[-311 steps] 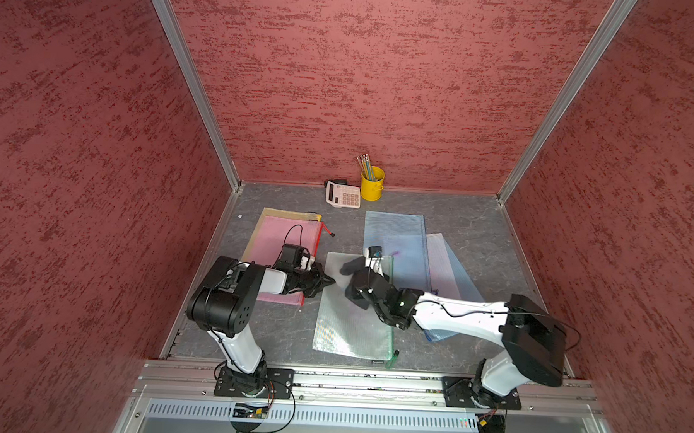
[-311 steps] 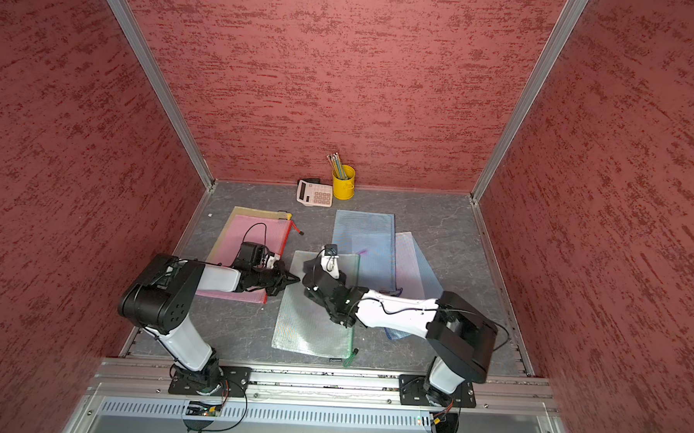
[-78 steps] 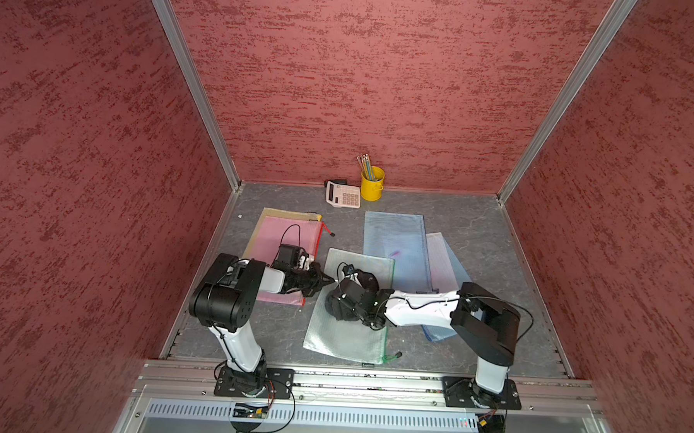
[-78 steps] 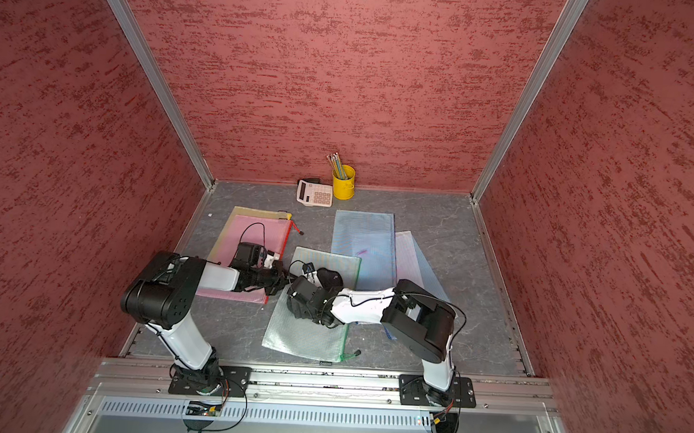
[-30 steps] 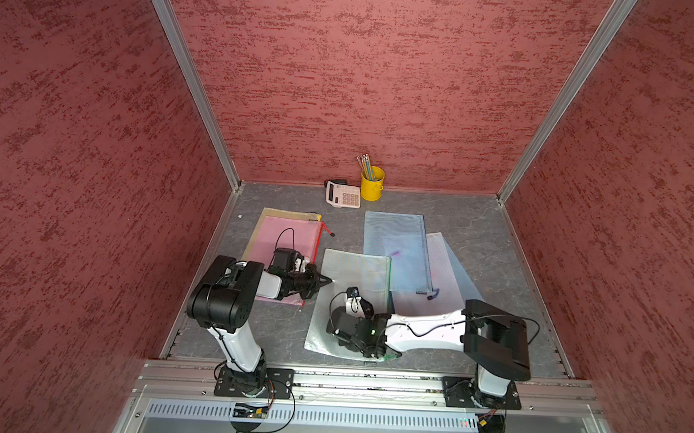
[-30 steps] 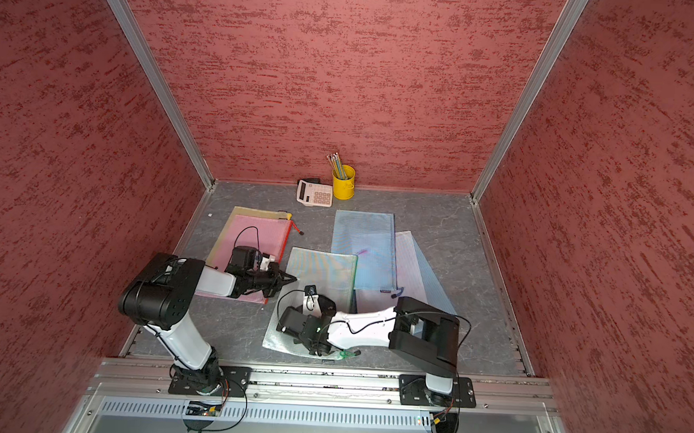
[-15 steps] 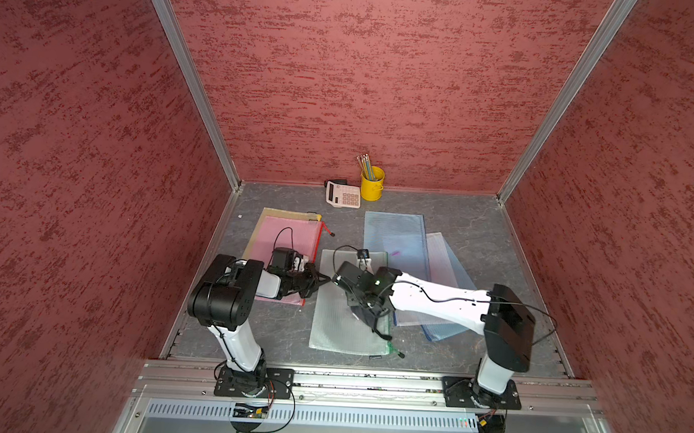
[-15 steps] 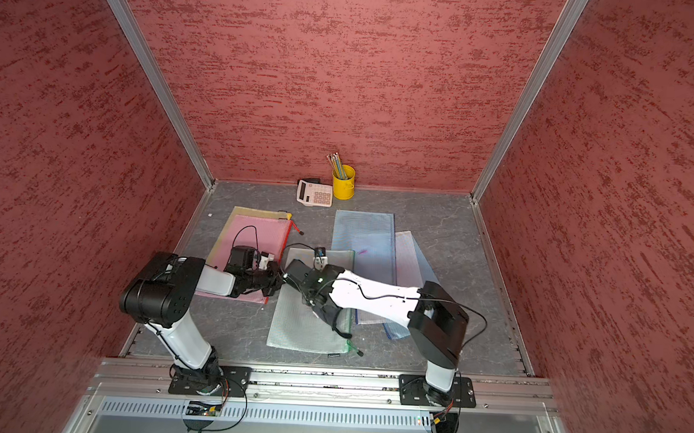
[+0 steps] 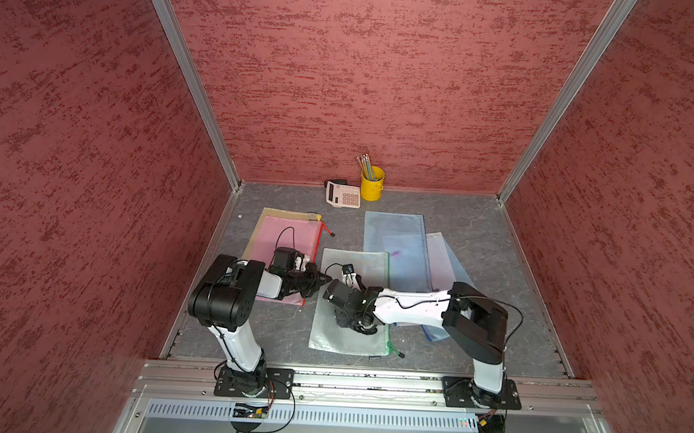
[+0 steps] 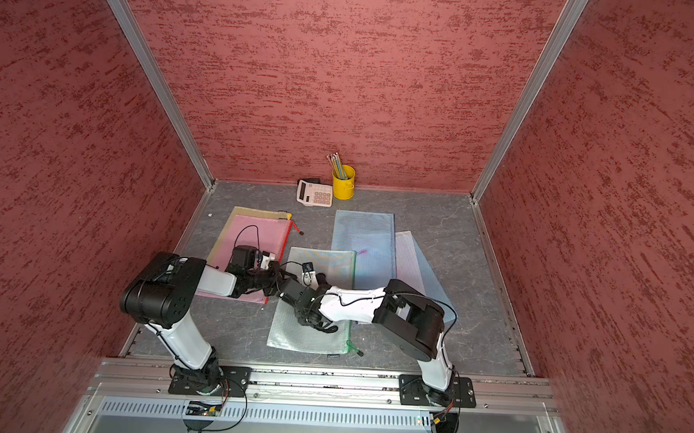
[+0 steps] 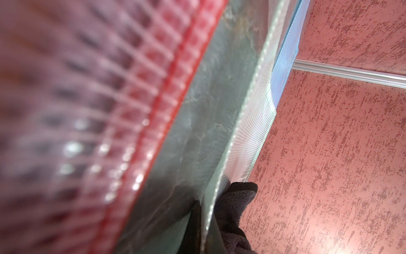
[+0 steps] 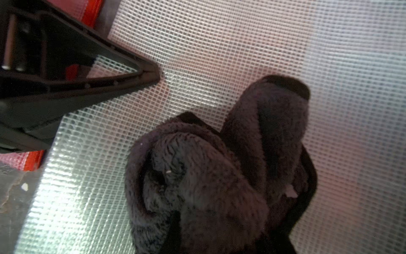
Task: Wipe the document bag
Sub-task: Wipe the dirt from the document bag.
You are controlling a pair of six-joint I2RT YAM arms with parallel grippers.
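The document bag (image 9: 332, 333) is a clear mesh pouch with a green zipper edge, lying flat at the front centre in both top views (image 10: 292, 335). My left gripper (image 9: 321, 280) is shut on its left edge, and the left wrist view shows the jaws pinching that edge (image 11: 203, 222). My right gripper (image 9: 355, 320) is shut on a dark fluffy cloth (image 12: 219, 176), which presses on the bag's mesh (image 12: 241, 44) about midway along it. The cloth hides the right fingertips. The left gripper's fingers (image 12: 77, 72) show close beside the cloth.
A pink bag (image 9: 284, 239) over a yellow one lies under the left arm. Blue bags (image 9: 400, 244) overlap at the right, touching the clear bag's far corner. A calculator (image 9: 342, 194) and a yellow pencil cup (image 9: 372, 183) stand at the back wall.
The right gripper lowered the cloth from above the bag's far half onto the mesh, then moved it leftward from the zipper side. The left gripper kept its hold; the bag shifted slightly.
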